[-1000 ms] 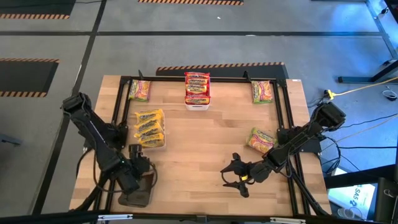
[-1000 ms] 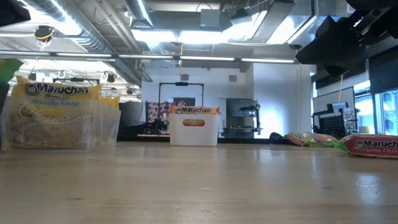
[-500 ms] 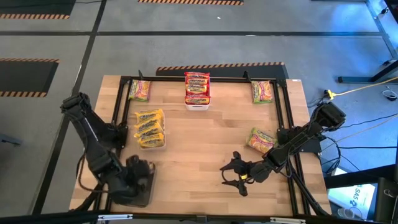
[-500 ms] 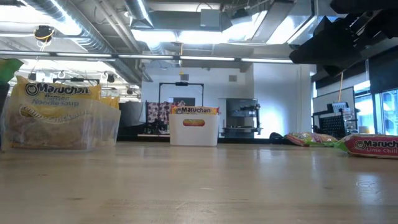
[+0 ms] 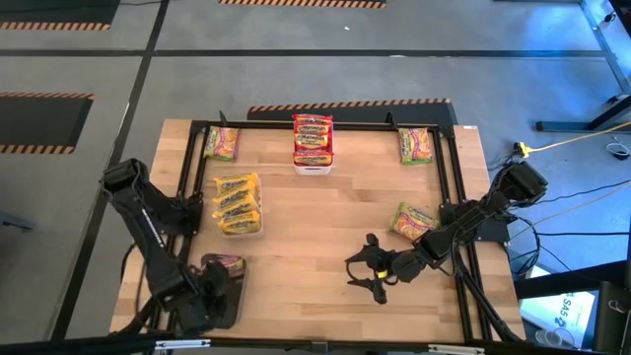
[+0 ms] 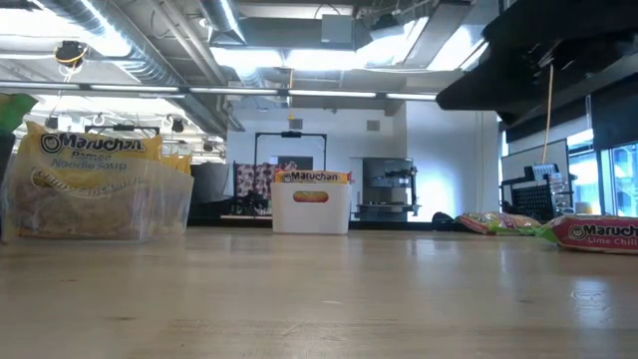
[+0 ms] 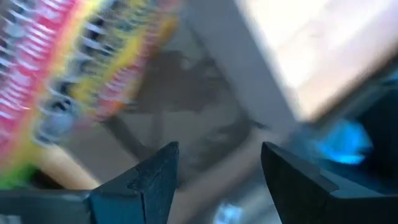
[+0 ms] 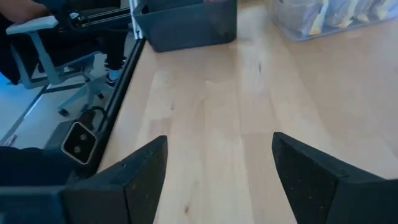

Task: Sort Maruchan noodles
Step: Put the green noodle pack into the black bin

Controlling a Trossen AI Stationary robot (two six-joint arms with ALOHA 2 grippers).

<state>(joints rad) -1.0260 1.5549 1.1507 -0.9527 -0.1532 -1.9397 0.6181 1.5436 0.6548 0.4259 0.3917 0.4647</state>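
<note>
Grey concrete floor [image 5: 296, 79] surrounded the surface [image 5: 325, 207], marked with black lines and orange-black hazard stripes [image 5: 301, 4]. Ceiling carried exposed ducts [image 6: 110, 45] and bright light panels [image 6: 299, 60]. White back wall [image 6: 439, 150]; windows [image 6: 618, 170] at right. An office chair [image 8: 43, 43] stood beside the surface.

Noodle packets: three loose [image 5: 413, 221], one in dark tray [image 5: 225, 306]. Bins: one white [image 5: 312, 166], one clear [image 5: 240, 225].

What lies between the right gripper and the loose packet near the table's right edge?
Only bare wood and the right arm's own links. In the high view the right gripper is open, and the loose packet lies beyond it, with no other item between.
</note>
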